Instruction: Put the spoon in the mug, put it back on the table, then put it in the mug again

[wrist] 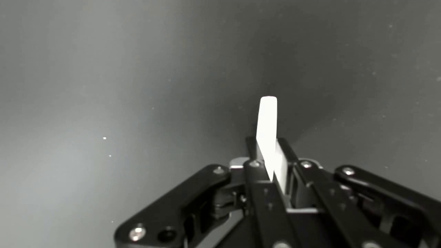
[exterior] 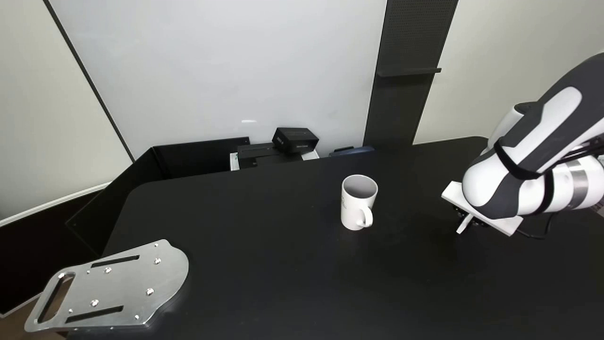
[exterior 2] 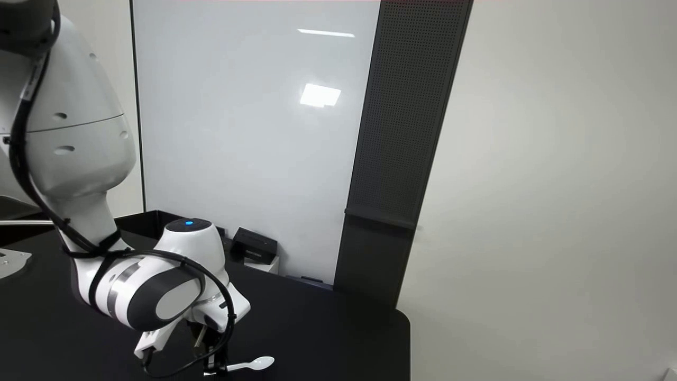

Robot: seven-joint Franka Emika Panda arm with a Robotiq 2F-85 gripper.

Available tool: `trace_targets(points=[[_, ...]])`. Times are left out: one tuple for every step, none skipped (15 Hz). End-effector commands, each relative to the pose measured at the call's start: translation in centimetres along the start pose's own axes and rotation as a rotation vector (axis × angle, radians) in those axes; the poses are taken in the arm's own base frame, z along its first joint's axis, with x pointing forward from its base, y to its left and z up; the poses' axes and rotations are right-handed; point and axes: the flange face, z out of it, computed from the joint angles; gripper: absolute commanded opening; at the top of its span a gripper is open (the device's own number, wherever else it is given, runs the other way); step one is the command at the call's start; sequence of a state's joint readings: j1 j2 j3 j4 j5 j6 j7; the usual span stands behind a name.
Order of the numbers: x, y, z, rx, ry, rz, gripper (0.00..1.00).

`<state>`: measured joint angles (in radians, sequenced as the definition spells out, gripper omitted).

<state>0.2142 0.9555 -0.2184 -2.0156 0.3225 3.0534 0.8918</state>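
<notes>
In the wrist view the pincer (wrist: 268, 142) hides the bowl of the spoon (wrist: 267, 120). In an exterior view the frame crops the arm (exterior: 535, 148) at right and the tabletop (exterior: 264, 269) on its near side; print on the mug (exterior: 353, 208) is illegibly small.

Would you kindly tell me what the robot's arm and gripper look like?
The arm is rounded and white with dark grey panels, a silvery band, black straps, a black cable and a blue light. The gripper is mostly black, with jointed linkages and shiny screws.
</notes>
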Motion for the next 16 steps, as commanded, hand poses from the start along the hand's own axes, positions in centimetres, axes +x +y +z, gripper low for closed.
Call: trace_targets(points=[[0.8,-1.9,-2.2,0.052,0.013,0.075,0.04],[0.9,-2.3,-2.7,0.066,0.012,0.089,0.04],[1.1,-2.7,-3.3,0.083,0.002,0.118,0.04],[1.2,-3.0,-4.0,0.094,-0.014,0.159,0.04],[1.2,-3.4,-4.7,0.105,-0.035,0.199,0.04],[1.1,-3.8,-5.3,0.113,-0.061,0.239,0.04],[0.8,-4.2,-6.0,0.126,-0.084,0.275,0.04],[0.8,-4.6,-6.6,0.141,-0.105,0.307,0.04],[0.6,-5.0,-7.2,0.155,-0.123,0.342,0.04],[0.4,-5.4,-7.9,0.173,-0.145,0.374,0.04],[0.3,-5.9,-8.7,0.197,-0.166,0.402,0.04],[0.2,-6.2,-9.4,0.219,-0.189,0.428,0.04],[0.2,-6.6,-10.1,0.242,-0.216,0.452,0.04],[0.2,-7.0,-10.9,0.262,-0.249,0.472,0.04],[0.3,-7.3,-11.6,0.281,-0.283,0.496,0.04],[0.3,-7.6,-12.3,0.301,-0.317,0.521,0.04]])
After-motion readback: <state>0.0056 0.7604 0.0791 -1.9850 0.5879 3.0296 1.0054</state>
